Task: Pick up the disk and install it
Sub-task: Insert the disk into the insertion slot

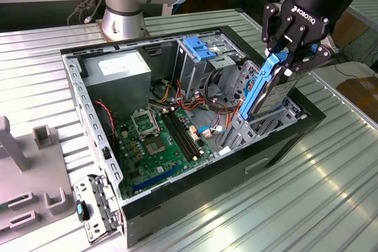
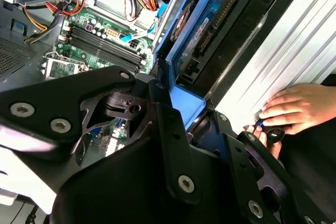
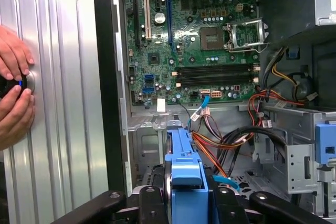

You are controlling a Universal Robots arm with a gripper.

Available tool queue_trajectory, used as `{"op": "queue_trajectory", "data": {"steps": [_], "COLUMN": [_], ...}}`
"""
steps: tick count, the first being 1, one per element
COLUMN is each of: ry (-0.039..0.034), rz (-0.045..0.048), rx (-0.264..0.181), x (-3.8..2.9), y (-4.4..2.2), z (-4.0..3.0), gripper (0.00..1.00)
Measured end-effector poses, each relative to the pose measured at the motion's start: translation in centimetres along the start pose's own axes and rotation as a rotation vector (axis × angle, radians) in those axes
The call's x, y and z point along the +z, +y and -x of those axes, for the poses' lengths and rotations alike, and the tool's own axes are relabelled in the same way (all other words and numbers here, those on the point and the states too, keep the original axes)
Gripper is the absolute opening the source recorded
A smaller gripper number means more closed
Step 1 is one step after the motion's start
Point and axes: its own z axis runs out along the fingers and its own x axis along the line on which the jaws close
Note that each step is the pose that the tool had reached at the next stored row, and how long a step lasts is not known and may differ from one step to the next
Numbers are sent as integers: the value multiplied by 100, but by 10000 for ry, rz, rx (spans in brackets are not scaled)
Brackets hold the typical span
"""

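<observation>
We see the gripper clenched on the upper end of the disk, its fingers pressing the disk from both sides. The disk stands on edge and tilted, with its blue frame facing the exterior view's left. Its lower end is down among the grey brackets of the bay, at the right end of the open case. The case lies on a ribbed metal table.

Inside the case the green motherboard lies flat toward the near left. At the far side stands a silver cage topped by a blue latch, just left of the disk, with loose red and orange wires between them.

In the first wrist view the frame of the disk rises between the black fingers, and the motherboard lies beyond it. Outside the case wall, two hands rest on the table around a small dark knob — one on each side of it. The second wrist view shows the circuit-board face of the disk and the two hands on the table beside the case.
</observation>
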Motion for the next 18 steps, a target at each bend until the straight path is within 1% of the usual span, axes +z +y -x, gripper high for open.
{"op": "queue_trajectory", "data": {"steps": [1, 8, 9, 10, 15, 16, 17, 18], "ry": [-7, 0, -1, 0, -1, -6, -6, -10], "rz": [-1, 0, 0, 0, 0, 0, -1, 0], "rx": [0, -1, 0, -1, 0, -1, 0, 1], "x": [3, 2, 2, 2, 4, 15, 25, 49], "y": [0, 0, 0, 0, 0, -8, -9, -9], "z": [0, 0, 0, 0, 0, 1, 1, 0], "gripper": [37, 37, 38, 45, 45, 43, 37, 37]}}
